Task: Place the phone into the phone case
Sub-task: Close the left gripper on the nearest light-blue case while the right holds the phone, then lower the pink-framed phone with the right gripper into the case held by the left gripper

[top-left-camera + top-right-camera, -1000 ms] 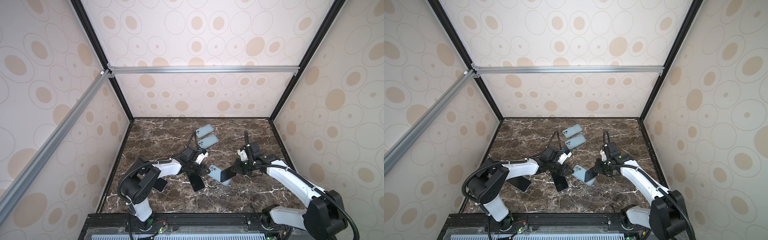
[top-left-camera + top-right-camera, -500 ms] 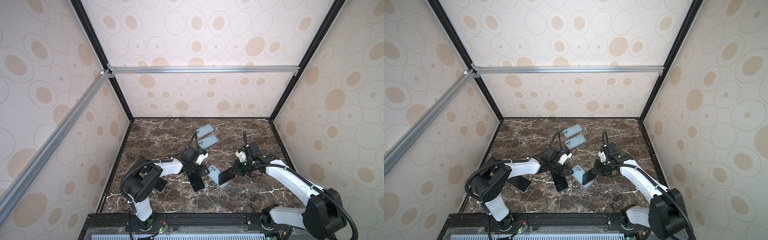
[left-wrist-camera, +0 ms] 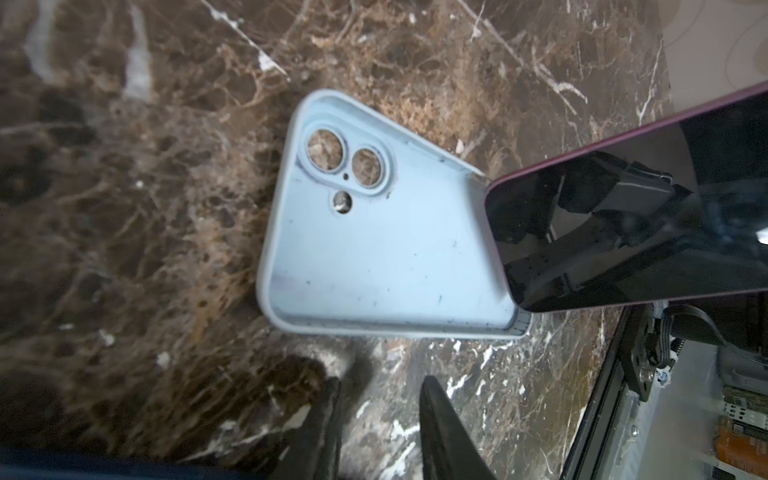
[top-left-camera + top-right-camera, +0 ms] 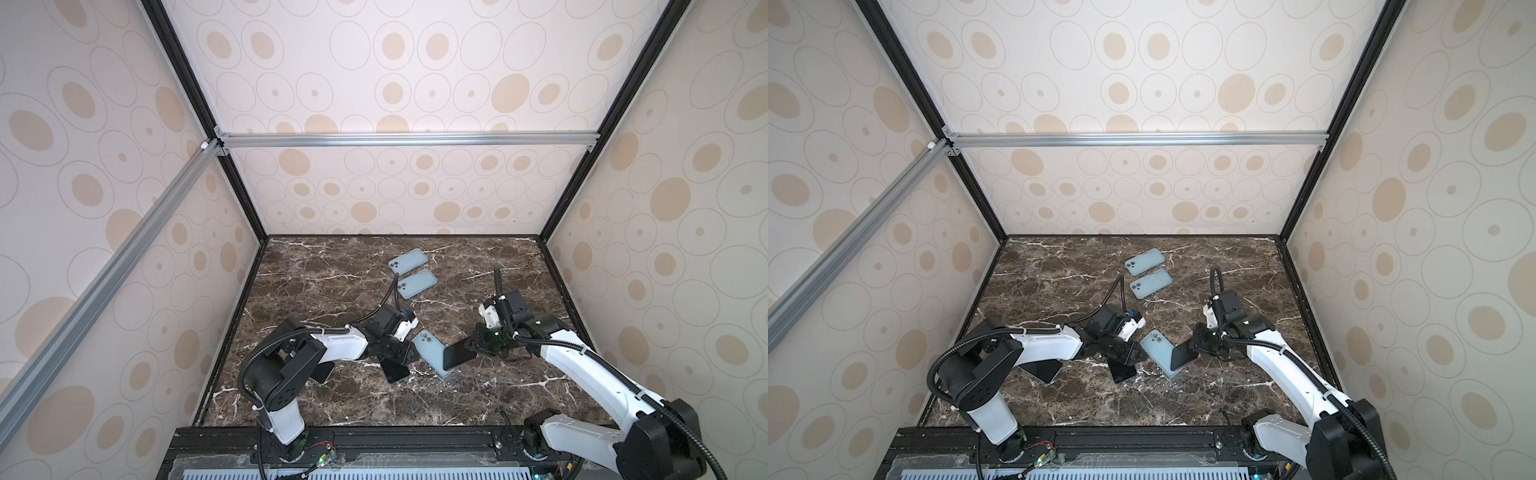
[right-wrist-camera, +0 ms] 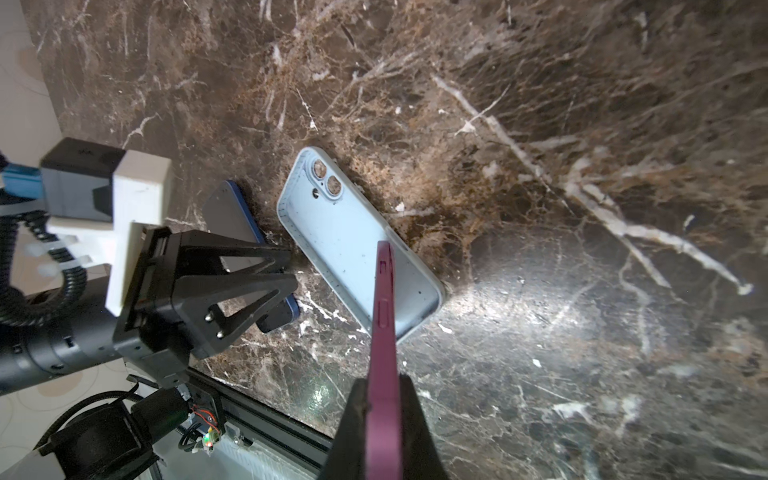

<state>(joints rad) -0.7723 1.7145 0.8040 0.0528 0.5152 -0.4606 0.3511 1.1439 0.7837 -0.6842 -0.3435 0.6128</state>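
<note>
An empty light-blue phone case (image 4: 428, 349) (image 4: 1156, 347) lies open side up on the marble, its camera holes toward the back (image 3: 374, 249) (image 5: 349, 241). My right gripper (image 4: 478, 344) (image 4: 1202, 343) (image 5: 384, 382) is shut on a magenta-edged phone (image 4: 459, 356) (image 4: 1185, 356) (image 3: 623, 232) (image 5: 384, 316). The phone is held tilted, screen up, with its low end over the case's end away from the holes. I cannot tell if they touch. My left gripper (image 4: 405, 353) (image 4: 1133, 353) (image 3: 378, 382) (image 5: 291, 268) hovers just left of the case, open with a narrow gap and holding nothing.
Two phones in light-blue cases (image 4: 408, 261) (image 4: 417, 284) lie at the back centre. A dark blue phone (image 4: 395, 371) (image 5: 232, 216) lies under my left gripper. Another dark phone (image 4: 322, 372) lies beside the left arm's base. The black front rail (image 4: 374, 434) borders the table.
My left gripper's jaws have narrowed while it stayed beside the case. The right gripper has shifted slightly with the phone.
</note>
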